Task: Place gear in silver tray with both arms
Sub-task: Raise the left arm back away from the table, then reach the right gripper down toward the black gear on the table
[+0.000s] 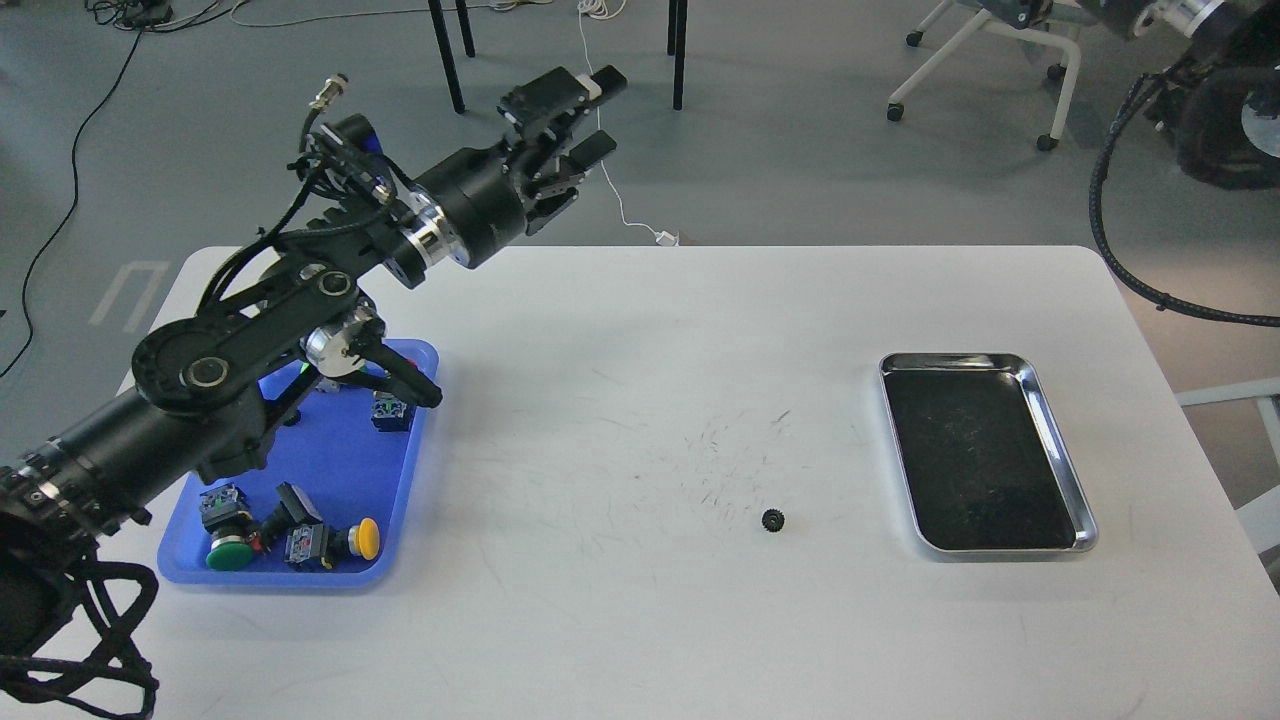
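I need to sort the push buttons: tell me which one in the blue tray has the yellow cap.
The yellow-capped button lies at the front right corner of the blue tray; the other capped one, the green-capped button, sits at the front left.

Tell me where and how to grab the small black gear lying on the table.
Grip the gear across its toothed rim, coming straight down from above. It appears to lie flat and low on the bare white table, so there is little side face to catch. Nothing crowds it; the silver tray sits clear to its right.

A blue plastic tray (330,585) sits at the white table's (640,640) left side, holding push-buttons: a green one (228,553) and a yellow one (367,538) (others possibly hidden). Beyond, chair legs (452,50) and cables (60,170) cross the grey floor.
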Robot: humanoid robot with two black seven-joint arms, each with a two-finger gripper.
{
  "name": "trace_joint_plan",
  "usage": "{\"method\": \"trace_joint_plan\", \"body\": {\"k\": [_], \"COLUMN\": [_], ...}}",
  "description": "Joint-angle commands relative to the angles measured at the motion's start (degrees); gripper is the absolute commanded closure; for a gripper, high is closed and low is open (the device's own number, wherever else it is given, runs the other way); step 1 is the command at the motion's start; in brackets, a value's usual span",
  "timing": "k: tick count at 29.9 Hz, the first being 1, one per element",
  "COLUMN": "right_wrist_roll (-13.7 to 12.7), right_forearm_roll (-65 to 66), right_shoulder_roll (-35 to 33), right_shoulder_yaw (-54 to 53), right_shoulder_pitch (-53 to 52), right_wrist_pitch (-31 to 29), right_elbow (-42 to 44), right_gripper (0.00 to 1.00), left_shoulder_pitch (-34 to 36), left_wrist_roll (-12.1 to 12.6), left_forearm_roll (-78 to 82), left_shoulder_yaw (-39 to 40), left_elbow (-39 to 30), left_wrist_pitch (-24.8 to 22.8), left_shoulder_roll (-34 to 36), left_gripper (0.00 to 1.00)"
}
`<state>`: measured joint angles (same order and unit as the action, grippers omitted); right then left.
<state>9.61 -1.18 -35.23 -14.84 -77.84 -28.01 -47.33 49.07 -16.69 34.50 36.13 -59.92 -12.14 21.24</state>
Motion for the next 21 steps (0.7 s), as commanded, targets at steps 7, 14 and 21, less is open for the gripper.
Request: {"method": "trace_joint_plan", "body": {"k": [7,14,21], "right_wrist_roll": [-0.21,0.58,4.71], "right_forearm_roll": [11.79,27.17,39.22], "right_shoulder_roll": [1.83,9.11,18.17], "right_shoulder_yaw": [19.31,31.79,41.11], "right_shoulder_pitch": [-10.57,-15.49,-19.80], "right_wrist_pitch": [0.01,0.01,0.01], "right_elbow": [-10.13,-12.34,-14.54], "right_gripper": [0.01,0.01,0.01], "left_shoulder_pitch": [-4.24,-4.33,-5.39], "left_wrist_roll": [-0.45,-1.41,-7.56], "left_forearm_roll": [-23.50,-27.29,-28.08], "left_shoulder_yaw": [1.05,2.81,2.90], "left_elbow": [2.78,7.00,7.18], "left_wrist_pitch": [0.10,0.36,-0.08], "left_shoulder_roll": [10.13,10.75,11.54], "left_gripper": [0.03,0.02,0.02]}}
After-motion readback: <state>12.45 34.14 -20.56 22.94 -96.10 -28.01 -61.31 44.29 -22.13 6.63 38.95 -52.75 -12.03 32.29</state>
